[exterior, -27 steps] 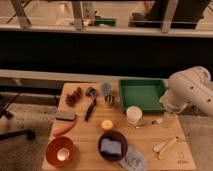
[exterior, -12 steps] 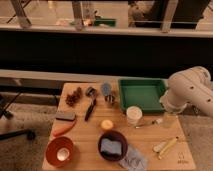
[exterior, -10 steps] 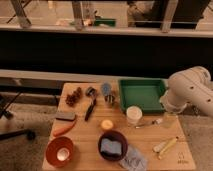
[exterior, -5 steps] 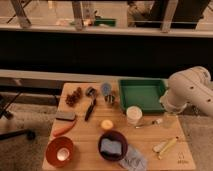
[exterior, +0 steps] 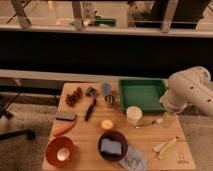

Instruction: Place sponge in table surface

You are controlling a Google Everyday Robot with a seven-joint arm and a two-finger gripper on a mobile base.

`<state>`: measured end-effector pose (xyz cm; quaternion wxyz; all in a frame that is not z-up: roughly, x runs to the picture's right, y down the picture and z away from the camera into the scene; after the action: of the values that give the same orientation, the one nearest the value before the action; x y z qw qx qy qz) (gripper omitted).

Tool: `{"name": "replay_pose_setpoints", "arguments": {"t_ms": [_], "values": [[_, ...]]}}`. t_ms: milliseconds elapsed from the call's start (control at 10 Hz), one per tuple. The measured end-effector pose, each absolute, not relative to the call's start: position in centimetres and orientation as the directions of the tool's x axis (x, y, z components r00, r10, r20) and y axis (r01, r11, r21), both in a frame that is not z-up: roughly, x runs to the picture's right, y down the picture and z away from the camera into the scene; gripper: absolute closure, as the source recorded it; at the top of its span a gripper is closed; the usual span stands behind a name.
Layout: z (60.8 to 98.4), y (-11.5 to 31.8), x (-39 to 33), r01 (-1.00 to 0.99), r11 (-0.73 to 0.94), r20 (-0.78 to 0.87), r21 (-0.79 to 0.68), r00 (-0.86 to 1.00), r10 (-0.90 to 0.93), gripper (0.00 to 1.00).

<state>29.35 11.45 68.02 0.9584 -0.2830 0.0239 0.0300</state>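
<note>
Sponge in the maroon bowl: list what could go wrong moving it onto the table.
The small blue-grey sponge lies inside the dark maroon bowl; grasping it may catch the rim and drag the bowl. The gripper hangs at the right edge of the light wooden tabletop, beyond the white cup, which a reach across could knock.

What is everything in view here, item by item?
table surface: one, tan wood, centre
tray: one, green, back right
maroon bowl: one, dark, front centre
sponge: one, blue-grey, inside maroon bowl
cloth: one, grey-blue, right of maroon bowl
orange bowl: one, front left
cup: one, white, before tray
block: one, dark grey, left
black tool: one, left of centre
arm: one, white, right edge
gripper: one, below arm, open, empty
</note>
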Motion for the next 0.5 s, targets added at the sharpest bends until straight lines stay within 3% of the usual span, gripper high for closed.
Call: {"name": "replay_pose_setpoints", "arguments": {"t_ms": [500], "values": [[68.1,11.53,29.34,-0.071,0.837,-0.062,-0.542,0.997,0.045,0.2]]}}
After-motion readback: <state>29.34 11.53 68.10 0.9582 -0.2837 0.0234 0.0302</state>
